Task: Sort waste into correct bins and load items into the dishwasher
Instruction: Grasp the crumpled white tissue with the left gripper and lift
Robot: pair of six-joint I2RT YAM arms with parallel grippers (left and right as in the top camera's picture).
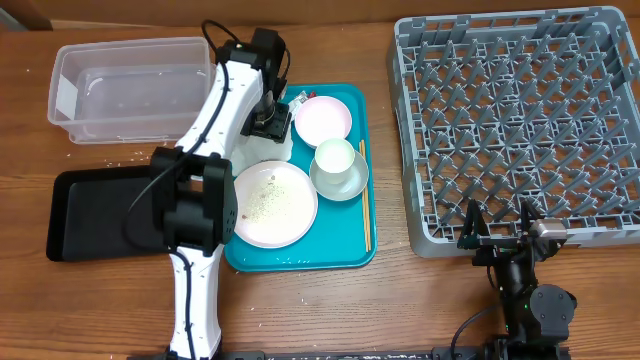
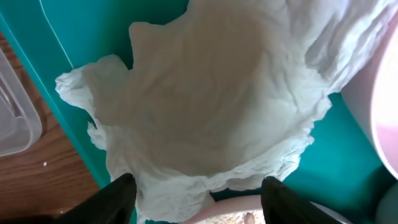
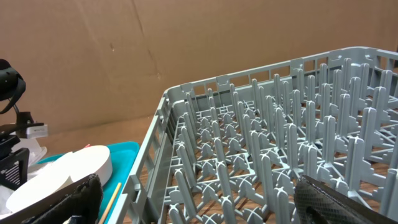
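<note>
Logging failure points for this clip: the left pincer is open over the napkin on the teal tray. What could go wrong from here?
1. The napkin spreads wider than the open left pincer, so it may catch only a fold and drop the rest.
2. Its edge seems to lie against the white plate; lifting it could flick rice grains onto the teal tray.
3. The pink plate sits close; the pincer could nudge it.
</note>
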